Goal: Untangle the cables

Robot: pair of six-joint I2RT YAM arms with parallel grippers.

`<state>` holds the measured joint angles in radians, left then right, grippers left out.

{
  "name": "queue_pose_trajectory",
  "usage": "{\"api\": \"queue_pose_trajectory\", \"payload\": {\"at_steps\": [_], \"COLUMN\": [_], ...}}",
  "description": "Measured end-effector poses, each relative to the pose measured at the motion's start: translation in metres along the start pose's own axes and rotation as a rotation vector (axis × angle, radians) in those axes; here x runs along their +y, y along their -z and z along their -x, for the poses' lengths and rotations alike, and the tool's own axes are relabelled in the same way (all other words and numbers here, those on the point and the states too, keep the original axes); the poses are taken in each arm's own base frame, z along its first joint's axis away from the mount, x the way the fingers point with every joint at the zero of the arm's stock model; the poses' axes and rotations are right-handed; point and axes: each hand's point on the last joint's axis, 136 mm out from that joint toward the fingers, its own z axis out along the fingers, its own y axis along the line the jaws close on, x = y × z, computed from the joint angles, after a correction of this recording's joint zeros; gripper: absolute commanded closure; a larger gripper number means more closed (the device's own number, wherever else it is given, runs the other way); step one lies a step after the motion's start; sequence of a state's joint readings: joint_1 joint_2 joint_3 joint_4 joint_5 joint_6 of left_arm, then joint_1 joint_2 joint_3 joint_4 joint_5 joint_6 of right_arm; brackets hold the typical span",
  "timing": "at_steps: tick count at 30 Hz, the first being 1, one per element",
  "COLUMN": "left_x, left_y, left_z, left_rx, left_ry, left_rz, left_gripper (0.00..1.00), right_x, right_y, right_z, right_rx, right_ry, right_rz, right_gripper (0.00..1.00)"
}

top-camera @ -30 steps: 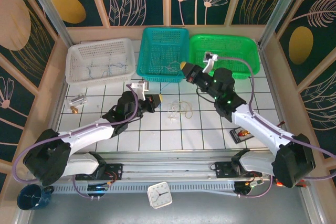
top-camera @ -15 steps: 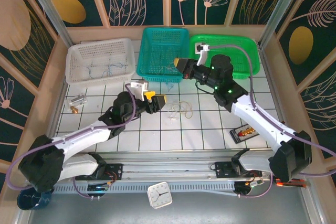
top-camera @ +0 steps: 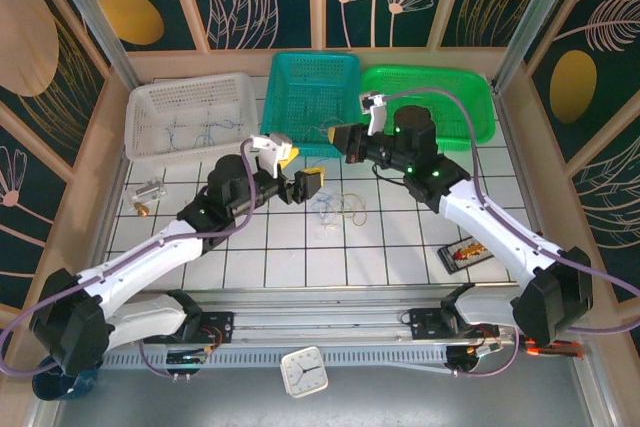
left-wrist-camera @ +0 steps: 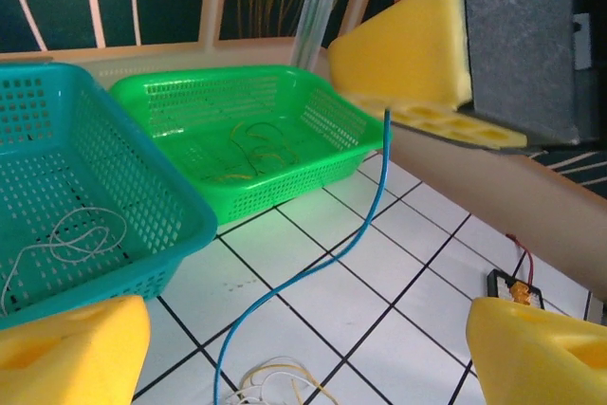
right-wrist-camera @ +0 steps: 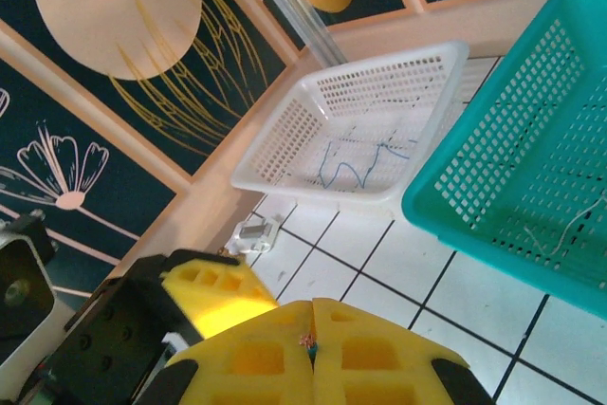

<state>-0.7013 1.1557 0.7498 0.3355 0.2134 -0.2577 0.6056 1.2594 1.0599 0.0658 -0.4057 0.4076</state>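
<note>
Looking outward from the arm bases: a small clock lies by the rail at the near edge. Past it comes the white-tiled table, and in the middle of that sits a tangle of thin pale loops. The left hand hovers just beside the tangle with its foam fingers spread wide and nothing between them. A bit further out the right hand is clenched tight. The left wrist view shows a blue cable running from its pinched tips down into the pile. So it's got one end of that strand, and as far as I can tell the other end isn't clear of the loops yet.

Progress-wise I'd call it well along but not finished. Along the far edge, the white basket has bluish strands in it. The teal basket holds a whitish one, and the green basket has yellowish ones. Looks like sorting by colour, so my guess is the blue one belongs in the white basket. The pale loops on the table would need separating after that.

Surface is glossy white tile with dark grout lines, boxed in by a wooden frame. The walls behind are dark panels with gold blobs and line-drawn flowers.
</note>
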Motion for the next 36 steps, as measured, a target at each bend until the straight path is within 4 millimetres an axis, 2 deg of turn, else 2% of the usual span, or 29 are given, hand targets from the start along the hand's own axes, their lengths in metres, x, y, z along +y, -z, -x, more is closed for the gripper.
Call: {"api": "queue_pose_trajectory", "payload": {"at_steps": [6,10,18,22,23,24,26,28,32,36], "left_x": [-0.004,-0.005,-0.006,-0.008,-0.009,-0.009,-0.009,-0.009,-0.008,-0.005], "left_y": [-0.019,-0.028,-0.031,-0.031,-0.031,-0.032,-0.032,-0.032,-0.032,-0.033], "left_z": [-0.008,-0.014,-0.014,-0.012,-0.010,-0.009,-0.007,-0.005,-0.003,0.001], "left_rx": [0.060,0.088,0.092,0.082,0.076,0.073,0.065,0.056,0.048,0.036], "left_ry": [-0.019,-0.022,-0.017,-0.006,-0.005,-0.003,0.002,0.009,0.031,0.050], "left_rz": [-0.045,-0.065,-0.076,-0.085,-0.087,-0.089,-0.092,-0.090,-0.078,-0.059], "left_gripper": [0.27,0.39,0.72,0.96,1.00,1.00,1.00,1.00,1.00,1.00], "right_x": [0.011,0.017,0.033,0.035,0.035,0.036,0.037,0.037,0.028,0.008], "right_y": [-0.003,-0.004,-0.002,-0.002,-0.002,-0.002,0.000,0.004,0.021,0.039], "right_z": [-0.009,-0.012,-0.014,-0.014,-0.014,-0.013,-0.011,-0.010,-0.005,-0.005], "right_rx": [0.030,0.039,0.042,0.039,0.038,0.035,0.027,0.015,-0.033,-0.087], "right_ry": [0.009,0.009,0.002,-0.005,-0.010,-0.011,-0.015,-0.016,-0.020,-0.044], "right_rz": [0.033,0.048,0.093,0.104,0.106,0.108,0.108,0.105,0.078,0.029], "right_gripper": [1.00,1.00,1.00,1.00,1.00,0.95,0.76,0.62,0.52,0.48]}}
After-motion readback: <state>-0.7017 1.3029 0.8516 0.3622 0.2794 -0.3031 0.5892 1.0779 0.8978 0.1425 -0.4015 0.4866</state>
